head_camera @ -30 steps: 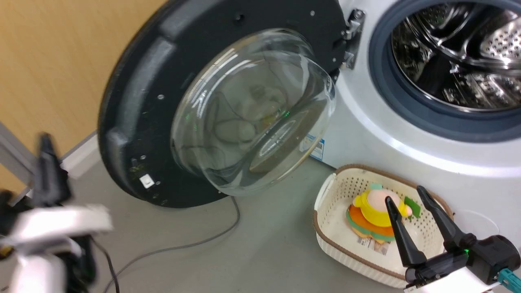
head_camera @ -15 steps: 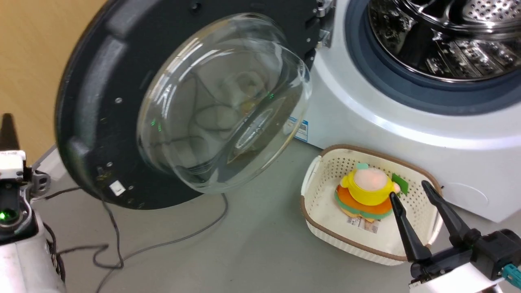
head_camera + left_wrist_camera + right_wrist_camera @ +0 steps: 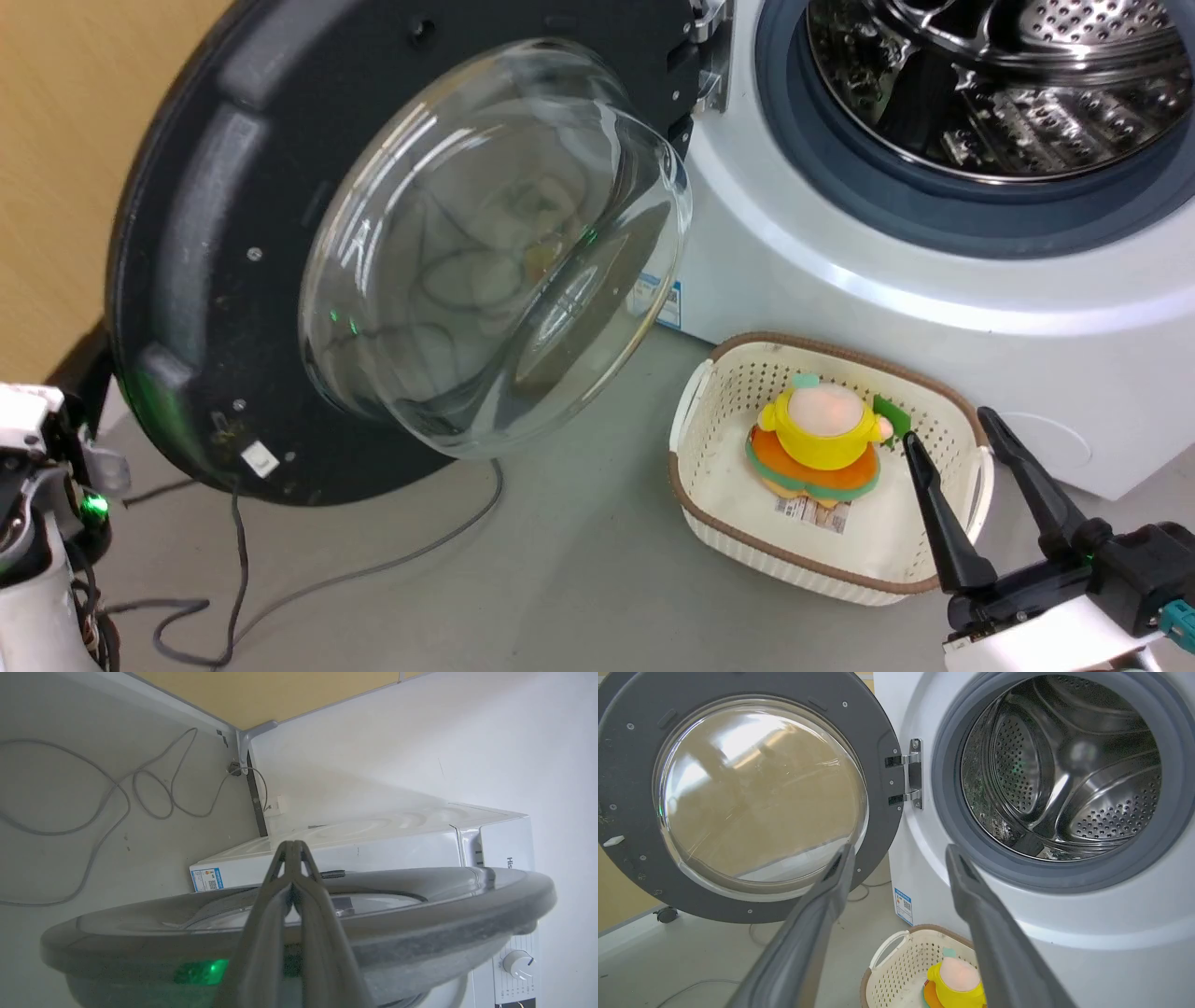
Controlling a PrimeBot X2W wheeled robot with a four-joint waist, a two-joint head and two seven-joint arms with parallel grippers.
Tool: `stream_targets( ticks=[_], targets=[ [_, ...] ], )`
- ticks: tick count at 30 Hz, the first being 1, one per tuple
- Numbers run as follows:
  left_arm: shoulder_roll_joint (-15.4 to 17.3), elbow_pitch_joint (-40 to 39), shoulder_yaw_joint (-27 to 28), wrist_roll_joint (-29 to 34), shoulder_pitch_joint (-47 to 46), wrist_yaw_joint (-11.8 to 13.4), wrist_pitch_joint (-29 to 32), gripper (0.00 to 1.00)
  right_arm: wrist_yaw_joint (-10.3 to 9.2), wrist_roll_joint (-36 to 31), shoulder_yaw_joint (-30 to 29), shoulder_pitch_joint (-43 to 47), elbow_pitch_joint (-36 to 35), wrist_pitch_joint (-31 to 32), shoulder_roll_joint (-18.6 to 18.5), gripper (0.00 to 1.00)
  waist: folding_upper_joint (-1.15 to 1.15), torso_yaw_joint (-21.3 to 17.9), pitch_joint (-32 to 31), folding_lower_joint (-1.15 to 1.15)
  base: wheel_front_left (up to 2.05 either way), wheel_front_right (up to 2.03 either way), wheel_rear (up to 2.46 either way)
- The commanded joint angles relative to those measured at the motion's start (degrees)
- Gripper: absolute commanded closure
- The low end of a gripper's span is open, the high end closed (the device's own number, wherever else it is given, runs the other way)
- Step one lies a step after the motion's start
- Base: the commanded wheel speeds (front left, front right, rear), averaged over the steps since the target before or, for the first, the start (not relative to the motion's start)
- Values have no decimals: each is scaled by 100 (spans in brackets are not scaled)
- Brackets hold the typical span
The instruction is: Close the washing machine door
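Observation:
The washing machine door (image 3: 187,233) stands swung wide open to the left of the white washing machine (image 3: 840,280), its glass bowl (image 3: 485,252) bulging toward me. Its metal hinge (image 3: 908,779) sits beside the grey-ringed steel drum (image 3: 1064,770). In the left wrist view my left gripper (image 3: 294,845) is shut and empty, its fingers (image 3: 280,914) lying across the door's outer rim (image 3: 467,905). In the head view its dark shape (image 3: 82,373) is at the door's far left edge. My right gripper (image 3: 948,431) hangs open and empty over the basket's right end, apart from the door.
A white perforated basket (image 3: 709,523) holding a yellow and orange toy (image 3: 822,439) sits on the floor in front of the machine. A grey cable (image 3: 392,560) trails over the floor under the door. A tan wall (image 3: 65,140) stands behind the door.
The head camera has shifted, so the whole picture has moved. My left gripper has come from the lower left up to the door's outer left edge. The door stays wide open.

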Motion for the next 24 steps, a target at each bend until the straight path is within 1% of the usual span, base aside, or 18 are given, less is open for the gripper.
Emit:
stream_targets(
  ticks=[1, 6, 12, 13, 16, 18, 21, 24],
  targets=[
    [-27, -40, -90, -61, 194, -21, 205, 100, 5, 14, -32, -80, 21, -25, 75, 0, 0, -32, -88, -1, 0, 0, 0],
    [-95, -280, -309, -101, 527, -25, 642, 100, 5, -5, -134, -33, 65, -25, 224, 0, 0, -108, -292, -1, 0, 0, 0],
    [-364, -808, -527, -182, 1048, 52, 1020, 100, 5, -26, -278, 110, 107, -25, 416, 0, 0, -258, -564, -1, 0, 0, 0],
    [-364, -808, -527, -182, 1048, 52, 1020, 100, 5, -26, -278, 110, 107, -25, 416, 0, 0, -258, -564, -1, 0, 0, 0],
    [-602, -1171, -599, -424, 1299, 128, 1247, 100, 5, -35, -325, 179, 116, -25, 478, 0, 0, -368, -667, -1, 0, 0, 0],
    [-724, -1445, -706, -625, 1482, 222, 1461, 100, 5, -41, -373, 221, 120, -25, 512, 0, 0, -449, -717, -1, 0, 0, 0],
    [-825, -1870, -971, -742, 1789, 346, 1664, 100, 5, -33, -438, 286, 130, -25, 559, 0, 0, -582, -775, -1, 0, 0, 0],
    [-888, -2229, -1285, -831, 2072, 477, 1720, 100, 5, -41, -430, 326, 136, -25, 601, 0, 0, -750, -815, -1, 0, 0, 0]
  ],
)
